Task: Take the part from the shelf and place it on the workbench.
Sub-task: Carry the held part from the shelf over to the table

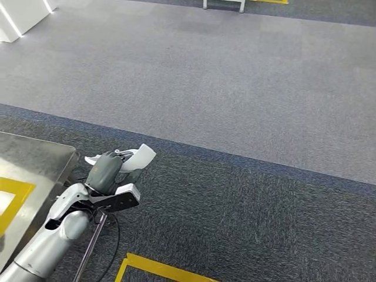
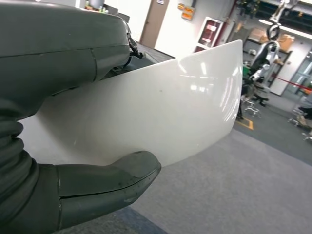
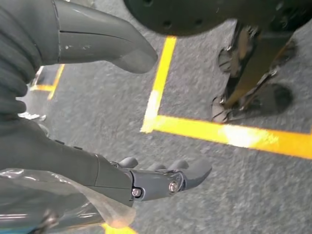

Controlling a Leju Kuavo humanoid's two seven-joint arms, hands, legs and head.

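Note:
My left hand (image 1: pixel 107 170) holds the part (image 1: pixel 141 156), a thin, curved, glossy white plastic piece, just past the corner of the metal workbench (image 1: pixel 31 170) at the lower left of the head view. In the left wrist view the part (image 2: pixel 165 107) spans the frame, with my left hand (image 2: pixel 69 122) gripping it between the thumb and the fingers. My right hand (image 3: pixel 121 117) hangs over the grey carpet with its thumb and fingers apart and nothing between them.
The workbench top carries a yellow taped outline (image 1: pixel 13 197). Yellow floor tape (image 1: pixel 155 267) lies on the dark carpet near me, and a lighter grey aisle (image 1: pixel 221 82) runs ahead. A white stand's legs (image 1: pixel 224 4) are far off.

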